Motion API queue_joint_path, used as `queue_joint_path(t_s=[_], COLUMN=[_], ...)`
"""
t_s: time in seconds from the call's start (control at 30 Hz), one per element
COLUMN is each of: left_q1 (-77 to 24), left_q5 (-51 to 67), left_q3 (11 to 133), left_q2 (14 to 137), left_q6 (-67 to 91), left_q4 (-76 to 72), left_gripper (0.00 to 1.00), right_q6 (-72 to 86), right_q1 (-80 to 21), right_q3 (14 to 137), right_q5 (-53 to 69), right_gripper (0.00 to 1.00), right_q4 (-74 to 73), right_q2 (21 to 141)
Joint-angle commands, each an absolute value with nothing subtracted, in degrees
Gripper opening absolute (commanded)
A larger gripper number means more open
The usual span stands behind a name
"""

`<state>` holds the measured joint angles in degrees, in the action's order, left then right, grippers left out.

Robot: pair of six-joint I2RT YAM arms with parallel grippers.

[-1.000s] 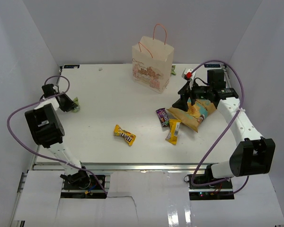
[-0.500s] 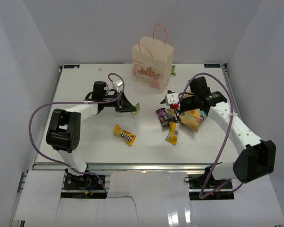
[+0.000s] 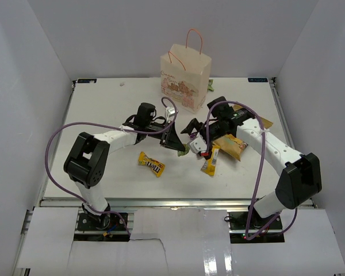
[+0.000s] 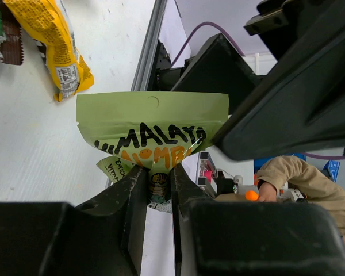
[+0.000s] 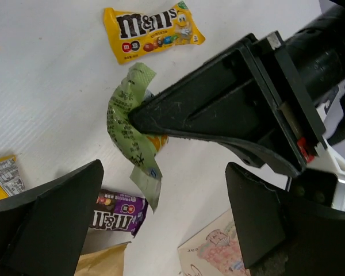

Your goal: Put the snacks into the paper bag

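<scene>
My left gripper [image 3: 181, 147] is shut on a green snack packet [image 4: 152, 129], held well above the table at mid-table; the packet also shows in the right wrist view [image 5: 129, 129]. My right gripper [image 3: 196, 140] is open and empty, close to the right of it, its fingers [image 5: 46, 224] wide apart. The small yellow M&M's pack [image 3: 152, 164] lies front left of both. The dark purple bar [image 5: 118, 210], the yellow bar [image 3: 210, 160] and the yellow-tan chip bag [image 3: 233, 145] lie under and right of the right gripper. The paper bag [image 3: 184, 80] stands upright at the back.
White walls close the table on the left, back and right. The table's front edge with its metal rail [image 3: 161, 201] lies near the arm bases. A small green scrap [image 3: 210, 86] lies beside the paper bag's right side.
My left arm has swung from the far left to mid-table, carrying the green packet. My right gripper has moved left from over the chip bag towards the left gripper.
</scene>
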<state>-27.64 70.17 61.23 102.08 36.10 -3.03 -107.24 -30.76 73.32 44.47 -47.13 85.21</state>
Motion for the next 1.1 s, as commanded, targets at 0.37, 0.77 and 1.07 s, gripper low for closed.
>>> queue_joint_path(t_s=[0.37, 0.77, 1.07], left_q1=[-28.39, -25.24, -12.13], left_q5=[73.83, 72.16, 42.89], left_q3=[64.07, 63.89, 66.01], left_q2=[100.90, 94.93, 80.61], left_q6=[36.04, 33.51, 18.64], left_q4=[-3.16, -0.63, 23.63], left_gripper=[0.22, 0.68, 0.77], right_q6=[-105.38, -100.55, -63.34], right_q1=[-35.68, -35.16, -26.29], right_q3=[73.57, 72.95, 84.19], right_q5=[41.31, 41.04, 50.71], right_gripper=[0.36, 0.08, 0.08], right_q4=[-51.51, -50.10, -34.41], right_q2=[86.04, 83.94, 81.04])
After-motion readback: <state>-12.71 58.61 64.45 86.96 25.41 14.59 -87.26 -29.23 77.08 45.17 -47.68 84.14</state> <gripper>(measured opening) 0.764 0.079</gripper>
